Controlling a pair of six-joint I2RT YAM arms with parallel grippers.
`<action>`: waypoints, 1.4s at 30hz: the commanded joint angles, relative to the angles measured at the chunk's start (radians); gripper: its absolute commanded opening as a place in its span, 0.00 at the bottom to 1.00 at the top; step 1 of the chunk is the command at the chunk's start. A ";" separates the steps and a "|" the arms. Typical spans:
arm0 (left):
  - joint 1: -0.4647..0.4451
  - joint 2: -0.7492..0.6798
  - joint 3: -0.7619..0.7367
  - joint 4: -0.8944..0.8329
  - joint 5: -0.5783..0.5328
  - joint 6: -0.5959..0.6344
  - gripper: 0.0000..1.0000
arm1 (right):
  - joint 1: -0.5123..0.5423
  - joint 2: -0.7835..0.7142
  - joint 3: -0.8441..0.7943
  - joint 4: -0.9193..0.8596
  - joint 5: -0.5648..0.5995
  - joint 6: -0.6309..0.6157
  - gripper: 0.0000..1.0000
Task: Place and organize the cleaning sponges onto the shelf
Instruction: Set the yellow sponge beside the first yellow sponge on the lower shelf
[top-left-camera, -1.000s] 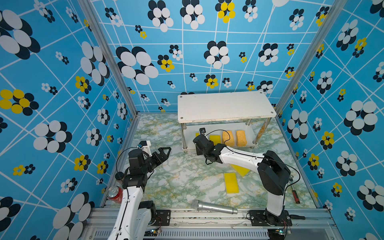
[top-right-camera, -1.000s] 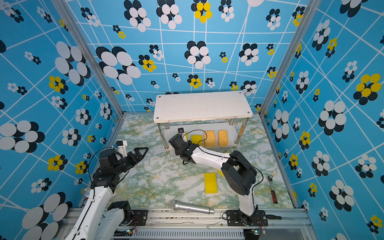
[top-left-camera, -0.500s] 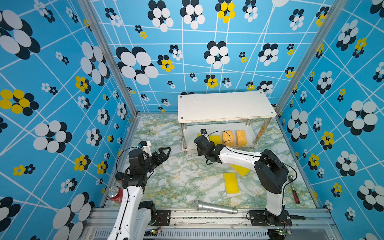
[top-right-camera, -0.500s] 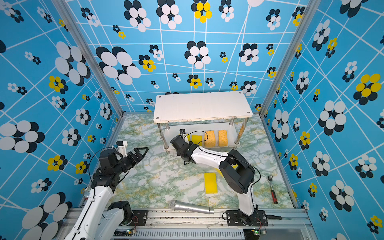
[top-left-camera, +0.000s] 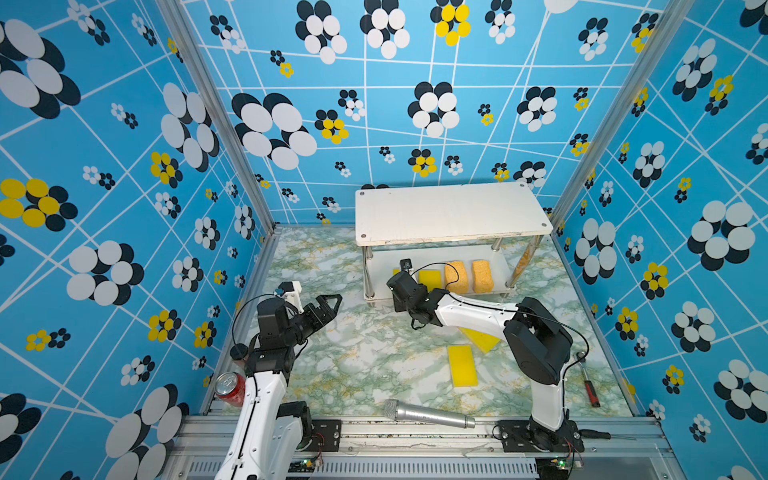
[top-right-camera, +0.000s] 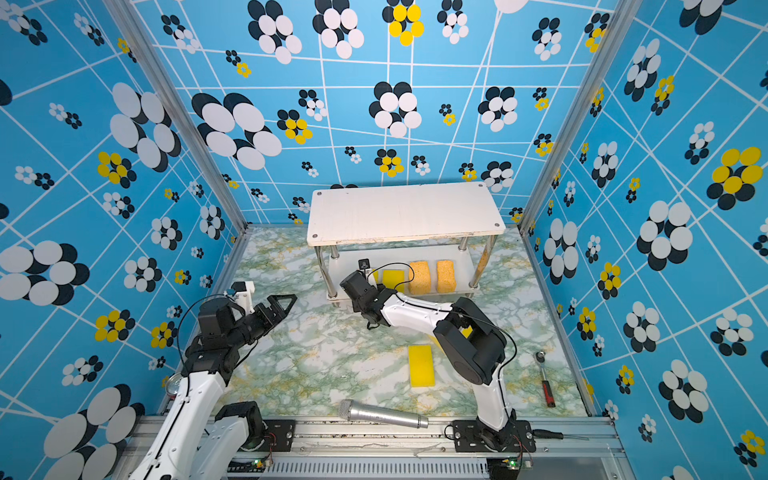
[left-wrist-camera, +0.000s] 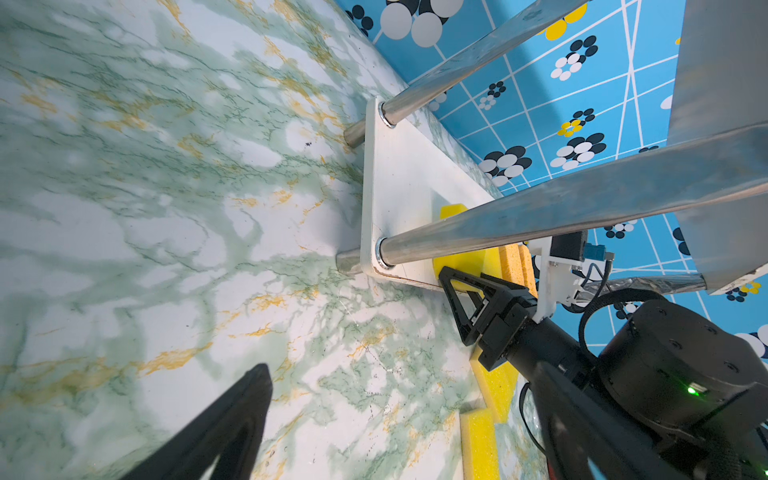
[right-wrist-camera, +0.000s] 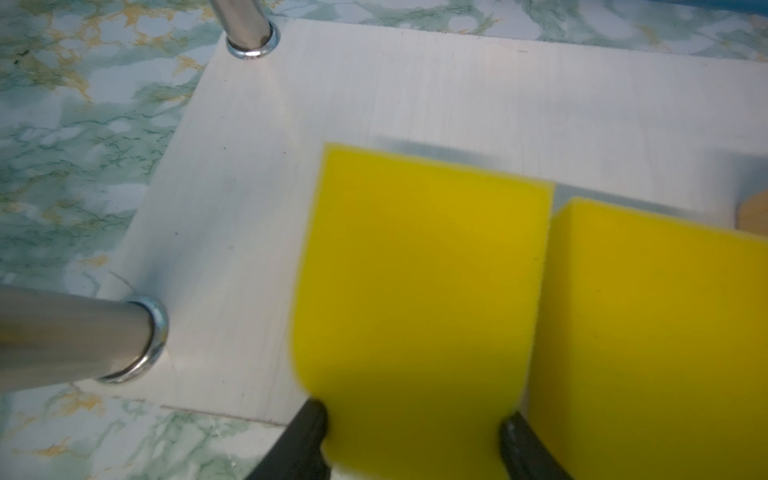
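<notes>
The shelf (top-left-camera: 453, 212) stands at the back, a white board on chrome legs over a lower board (right-wrist-camera: 332, 104). My right gripper (right-wrist-camera: 411, 415) is shut on a small yellow sponge (right-wrist-camera: 415, 270) and holds it over the left end of the lower board. Beside it on that board lie another yellow sponge (top-left-camera: 430, 277) and two orange-tan sponges (top-left-camera: 455, 276) (top-left-camera: 482, 274). A flat yellow sponge (top-left-camera: 462, 365) lies on the floor; a second (top-left-camera: 482, 338) is partly hidden under the right arm. My left gripper (top-left-camera: 334, 301) hangs open and empty, left of the shelf.
A silver microphone (top-left-camera: 428, 413) lies along the front edge. A red can (top-left-camera: 230, 386) stands by the left arm's base. A red-handled tool (top-left-camera: 590, 386) lies at the right wall. The chrome front-left leg (right-wrist-camera: 75, 332) stands close to the held sponge.
My right gripper has barely moved over the lower board with the sponge. The left arm has not moved.
</notes>
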 joint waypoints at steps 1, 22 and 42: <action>0.007 0.000 0.009 0.002 0.004 0.003 0.99 | -0.004 0.024 0.022 -0.003 -0.030 0.012 0.54; 0.008 -0.012 0.007 -0.010 0.000 0.005 0.99 | -0.004 0.012 0.012 -0.005 -0.013 0.015 0.73; 0.007 -0.011 0.006 -0.012 -0.002 0.008 0.99 | -0.002 -0.058 -0.035 0.024 -0.010 0.011 0.84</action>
